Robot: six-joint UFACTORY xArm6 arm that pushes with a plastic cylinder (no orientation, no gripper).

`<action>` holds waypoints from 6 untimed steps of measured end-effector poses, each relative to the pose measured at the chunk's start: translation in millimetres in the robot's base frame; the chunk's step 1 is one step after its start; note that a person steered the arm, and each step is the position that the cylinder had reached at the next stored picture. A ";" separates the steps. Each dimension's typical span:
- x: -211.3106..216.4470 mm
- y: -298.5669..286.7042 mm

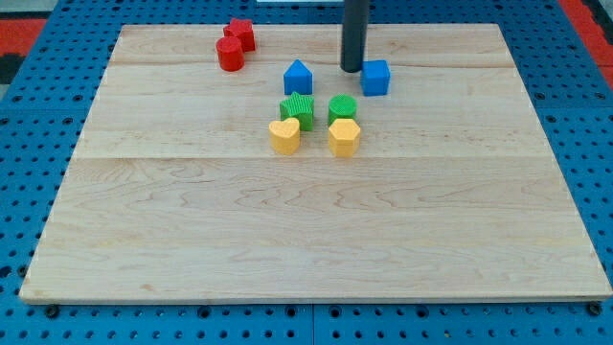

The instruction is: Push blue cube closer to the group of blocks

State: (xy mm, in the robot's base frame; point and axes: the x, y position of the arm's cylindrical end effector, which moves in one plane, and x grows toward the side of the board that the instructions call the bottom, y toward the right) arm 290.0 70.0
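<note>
The blue cube (375,77) sits on the wooden board (316,220) near the view's top, right of centre. My tip (352,70) stands just to the cube's left, very close to it or touching; I cannot tell which. Below and to the left lies the group: a blue house-shaped block (298,77), a green block (298,108), a second green block (342,108), a yellow heart-shaped block (284,136) and a yellow hexagonal block (344,137).
Two red blocks (235,45) sit together at the view's top left, one behind the other. The board lies on a blue gridded surface (29,144).
</note>
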 end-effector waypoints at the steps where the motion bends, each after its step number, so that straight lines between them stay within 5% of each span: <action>1: -18.3 6.1; 3: -2.4 82.2; 6: 2.7 6.2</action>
